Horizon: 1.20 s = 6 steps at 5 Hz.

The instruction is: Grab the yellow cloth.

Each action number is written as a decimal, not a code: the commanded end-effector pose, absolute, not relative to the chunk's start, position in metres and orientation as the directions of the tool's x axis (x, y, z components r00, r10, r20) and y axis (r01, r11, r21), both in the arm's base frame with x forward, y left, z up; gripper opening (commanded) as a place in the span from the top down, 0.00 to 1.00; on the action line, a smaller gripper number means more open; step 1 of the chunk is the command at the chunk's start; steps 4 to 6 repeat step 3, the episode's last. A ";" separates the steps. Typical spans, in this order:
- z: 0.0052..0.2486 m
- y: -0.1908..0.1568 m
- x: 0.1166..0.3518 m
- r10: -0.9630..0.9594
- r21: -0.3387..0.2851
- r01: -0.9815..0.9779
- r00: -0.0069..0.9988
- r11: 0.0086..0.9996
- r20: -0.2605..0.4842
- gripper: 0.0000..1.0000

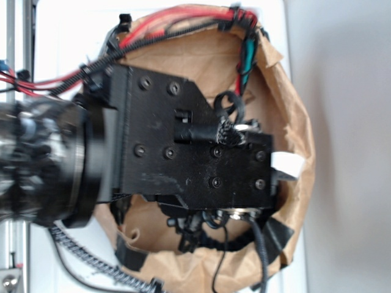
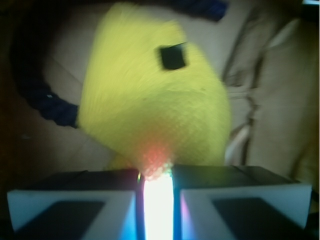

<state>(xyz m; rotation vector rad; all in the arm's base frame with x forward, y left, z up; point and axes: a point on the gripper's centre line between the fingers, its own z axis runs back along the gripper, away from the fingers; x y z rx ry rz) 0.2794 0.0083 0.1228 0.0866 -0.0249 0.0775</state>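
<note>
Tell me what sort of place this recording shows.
Probably a lab robot workstation: a white table covered by a crumpled brown paper bag, with a yellow cloth and dark rope as practice props, and exposed cabling.

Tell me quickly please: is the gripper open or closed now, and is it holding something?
Gripper: closed, pinching the near edge of the yellow cloth.

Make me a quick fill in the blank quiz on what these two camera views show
1. The cloth in the wrist view is colored ____.
2. A small dark square ____ shows on the cloth.
3. The dark rope curves along the cloth's ____ side in the wrist view.
4. Everything lies on a brown paper ____.

Answers: yellow; patch; left; bag
</note>
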 end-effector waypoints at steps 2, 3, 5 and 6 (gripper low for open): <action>0.227 0.019 0.265 0.110 -0.019 -0.109 0.957 0.994 0.270 1.00; 0.222 0.017 0.266 0.110 0.035 -0.124 0.957 0.992 0.268 1.00; 0.222 0.017 0.266 0.110 0.035 -0.124 0.957 0.992 0.268 1.00; 0.222 0.017 0.266 0.110 0.035 -0.124 0.957 0.992 0.268 1.00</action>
